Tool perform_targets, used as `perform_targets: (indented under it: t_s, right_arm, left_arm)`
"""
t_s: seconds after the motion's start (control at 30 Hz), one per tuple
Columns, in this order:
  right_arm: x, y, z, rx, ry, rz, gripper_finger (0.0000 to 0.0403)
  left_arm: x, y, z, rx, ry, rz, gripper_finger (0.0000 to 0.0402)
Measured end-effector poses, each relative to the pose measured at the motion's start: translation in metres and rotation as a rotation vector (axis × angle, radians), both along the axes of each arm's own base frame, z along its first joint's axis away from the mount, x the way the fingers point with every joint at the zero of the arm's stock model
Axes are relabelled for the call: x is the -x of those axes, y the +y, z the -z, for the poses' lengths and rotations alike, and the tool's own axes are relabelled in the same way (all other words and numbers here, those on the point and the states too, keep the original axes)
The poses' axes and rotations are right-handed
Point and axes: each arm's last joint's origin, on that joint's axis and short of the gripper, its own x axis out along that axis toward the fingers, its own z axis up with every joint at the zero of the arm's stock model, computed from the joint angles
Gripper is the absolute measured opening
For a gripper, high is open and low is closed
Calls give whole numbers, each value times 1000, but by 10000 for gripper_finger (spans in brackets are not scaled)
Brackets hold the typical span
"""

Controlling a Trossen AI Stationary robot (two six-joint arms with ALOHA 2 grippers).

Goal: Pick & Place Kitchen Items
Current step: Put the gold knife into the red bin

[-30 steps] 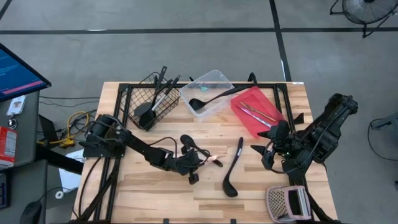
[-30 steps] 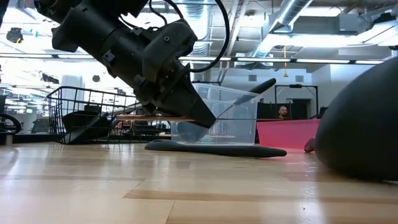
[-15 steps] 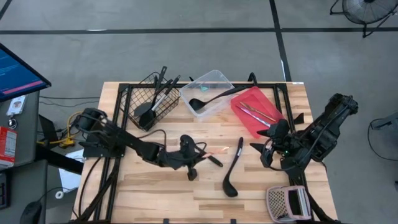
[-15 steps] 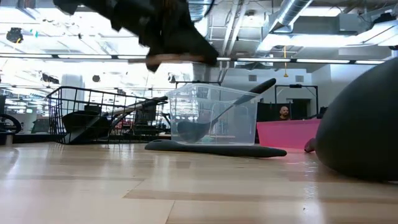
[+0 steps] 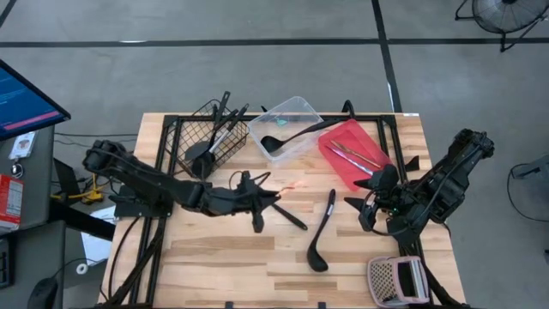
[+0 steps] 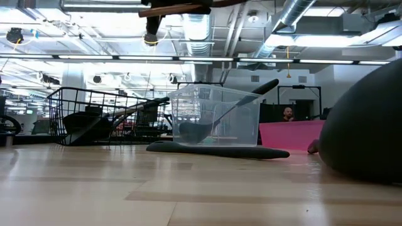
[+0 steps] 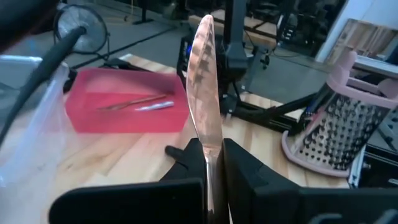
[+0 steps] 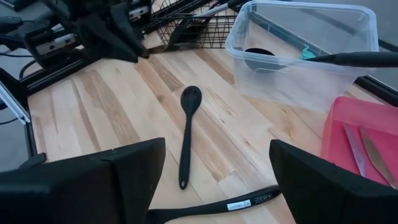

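left end effector has lifted and swung toward clear tub | is clamping thin copper knife above desk | right end effector is idling wide open, empty, beside red tray

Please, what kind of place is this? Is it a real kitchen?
Probably not a kitchen, but a robotics lab or workshop. The wooden table stands on a bare concrete floor, exposed ducts run under the ceiling, and a monitor sits beside the table.
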Motion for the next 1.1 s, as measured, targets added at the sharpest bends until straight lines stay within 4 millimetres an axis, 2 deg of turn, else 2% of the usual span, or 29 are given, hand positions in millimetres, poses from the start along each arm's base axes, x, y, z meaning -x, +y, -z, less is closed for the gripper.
perform_targets:
  t_s: [0.23,0.87,1.1]
  right_arm:
    - [-1,1,-1,-18,-18,0,286]
    - [-1,1,-1,-6,-11,-6,286]
    - [-1,1,-1,-2,-7,-7,286]
  left_arm:
    - [0,6,-2,9,-7,-21,7]
    - [0,6,-2,90,-31,-37,7]
    - [-3,15,-3,143,-49,-77,7]
